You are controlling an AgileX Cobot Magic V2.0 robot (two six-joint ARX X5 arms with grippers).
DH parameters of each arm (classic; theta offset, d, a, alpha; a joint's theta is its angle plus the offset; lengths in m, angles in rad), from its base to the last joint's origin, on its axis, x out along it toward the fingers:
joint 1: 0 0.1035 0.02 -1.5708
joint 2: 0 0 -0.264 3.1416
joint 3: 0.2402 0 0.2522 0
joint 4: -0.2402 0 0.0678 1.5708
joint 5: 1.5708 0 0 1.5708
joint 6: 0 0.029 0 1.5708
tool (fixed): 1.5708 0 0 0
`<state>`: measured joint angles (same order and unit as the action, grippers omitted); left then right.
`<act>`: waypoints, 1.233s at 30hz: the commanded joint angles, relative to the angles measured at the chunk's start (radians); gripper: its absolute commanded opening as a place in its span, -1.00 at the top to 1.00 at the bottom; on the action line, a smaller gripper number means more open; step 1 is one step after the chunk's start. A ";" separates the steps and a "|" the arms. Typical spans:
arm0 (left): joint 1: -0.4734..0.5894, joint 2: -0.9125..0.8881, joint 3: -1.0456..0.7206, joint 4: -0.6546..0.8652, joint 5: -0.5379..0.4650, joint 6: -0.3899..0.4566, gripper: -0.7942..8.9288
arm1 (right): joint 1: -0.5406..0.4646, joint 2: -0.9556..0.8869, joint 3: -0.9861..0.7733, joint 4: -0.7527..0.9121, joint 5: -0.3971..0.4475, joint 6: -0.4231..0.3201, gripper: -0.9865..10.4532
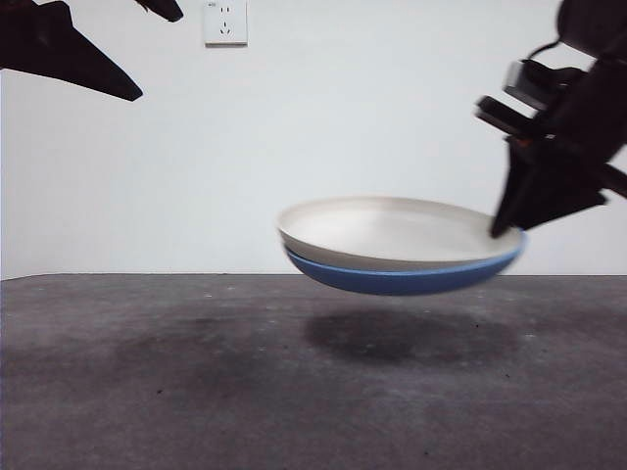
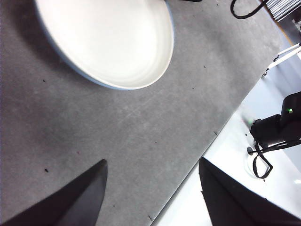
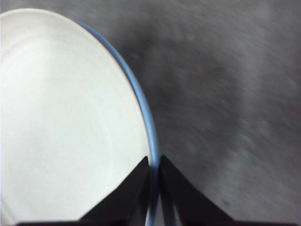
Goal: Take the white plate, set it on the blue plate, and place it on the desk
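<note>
Showing the front view: the white plate [image 1: 392, 227] sits nested in the blue plate [image 1: 407, 277], and both hang tilted in the air above the worktop [image 1: 196, 382], their shadow lying directly beneath. The right pincer [image 1: 511, 227] meets the stack's rim at 3 o'clock; a waiting arm's black tip shows at 10 o'clock.

Left wrist view: the left pincer [image 2: 150, 188] stands partly open over bare worktop and holds nothing, with the stack well apart at 11 o'clock. Only a thin blue edge shows around the white plate here.

Right wrist view: the right pincer is closed on the edge of both plates together, its jaws almost meeting across the blue rim at 6 o'clock.

Risk, as a judgement: a single edge grip on a tilted stack may let the white plate slide off the glossy blue one, or let both pivot and drop.

Only the front view shows the clearance above the worktop; both the front and right wrist views show the clamp itself.
</note>
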<state>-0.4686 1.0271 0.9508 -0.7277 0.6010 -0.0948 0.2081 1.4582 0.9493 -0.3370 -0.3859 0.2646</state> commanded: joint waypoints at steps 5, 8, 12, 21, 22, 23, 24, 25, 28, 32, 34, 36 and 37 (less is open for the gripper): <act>-0.005 0.007 0.010 0.010 0.004 0.008 0.19 | 0.069 0.115 0.069 0.049 0.003 0.076 0.81; -0.005 0.007 0.010 0.010 0.004 0.008 0.19 | 0.091 0.171 0.106 0.053 0.028 0.078 0.81; -0.005 0.007 0.010 0.010 0.004 0.009 0.19 | 0.108 0.250 0.156 0.053 0.027 0.089 0.81; -0.005 0.007 0.010 0.010 0.004 0.008 0.19 | 0.120 0.362 0.199 0.053 0.027 0.095 0.81; -0.005 0.007 0.010 0.010 0.004 0.009 0.19 | 0.120 0.365 0.199 0.052 0.027 0.094 0.81; -0.005 0.007 0.010 0.010 0.004 0.009 0.19 | 0.120 0.367 0.199 0.051 0.028 0.094 0.81; -0.005 0.007 0.010 0.010 0.004 0.009 0.19 | 0.120 0.370 0.199 0.051 0.027 0.093 0.81; -0.005 0.007 0.010 0.010 0.004 0.009 0.19 | 0.120 0.371 0.199 0.050 0.027 0.094 0.81; -0.005 0.007 0.010 0.010 0.004 0.009 0.19 | 0.120 0.373 0.199 0.033 0.028 0.091 0.81; -0.005 0.007 0.010 0.010 0.004 0.009 0.19 | 0.120 0.373 0.199 0.014 0.027 0.091 0.69; -0.005 0.007 0.010 0.010 0.004 0.009 0.19 | 0.120 0.372 0.199 0.009 0.028 0.092 0.50; -0.005 0.007 0.010 0.010 0.004 0.009 0.19 | 0.120 0.370 0.199 0.007 0.028 0.092 0.39; -0.005 0.007 0.010 0.010 0.004 0.009 0.19 | 0.120 0.367 0.199 0.007 0.028 0.092 0.37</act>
<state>-0.4686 1.0271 0.9508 -0.7269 0.6010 -0.0948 0.3218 1.8111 1.1275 -0.3325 -0.3557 0.3489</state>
